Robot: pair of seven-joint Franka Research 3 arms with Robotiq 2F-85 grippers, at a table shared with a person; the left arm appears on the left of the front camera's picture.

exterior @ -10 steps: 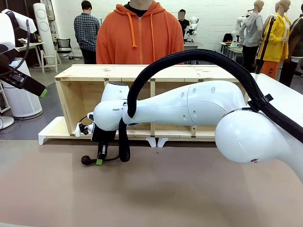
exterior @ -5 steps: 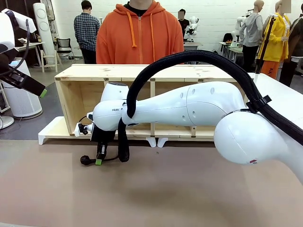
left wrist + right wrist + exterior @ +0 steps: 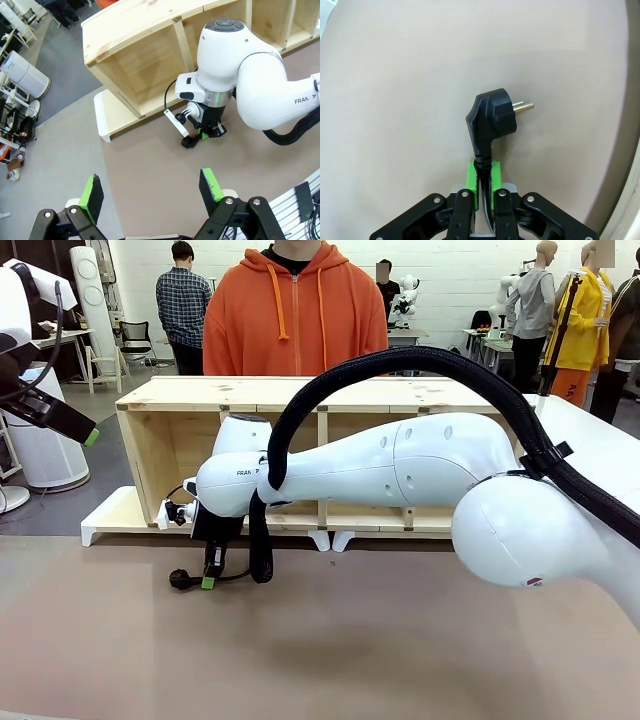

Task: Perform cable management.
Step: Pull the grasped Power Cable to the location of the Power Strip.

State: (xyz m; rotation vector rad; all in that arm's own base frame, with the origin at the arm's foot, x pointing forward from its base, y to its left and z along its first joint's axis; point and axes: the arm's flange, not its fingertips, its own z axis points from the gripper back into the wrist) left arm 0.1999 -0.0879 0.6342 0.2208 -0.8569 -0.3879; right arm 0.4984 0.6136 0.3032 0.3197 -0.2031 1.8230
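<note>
The right fingers (image 3: pixel 471 175) are clamped on the cable (image 3: pixel 481 167) just behind its plug (image 3: pixel 490 120), low over the desk (image 3: pixel 350 640) in front of the wooden shelf (image 3: pixel 250 395). The left fingers (image 3: pixel 91 192) stand apart, left of the shelf. The cable looks light and limp, so the best hold is near the stiff plug.

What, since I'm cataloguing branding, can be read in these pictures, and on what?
"FRAN", cut off at the picture's edge: on the right arm, left wrist view.
"FRAN", small, the rest hidden by the black hose: same arm, front view.
No print shows on the cable.
</note>
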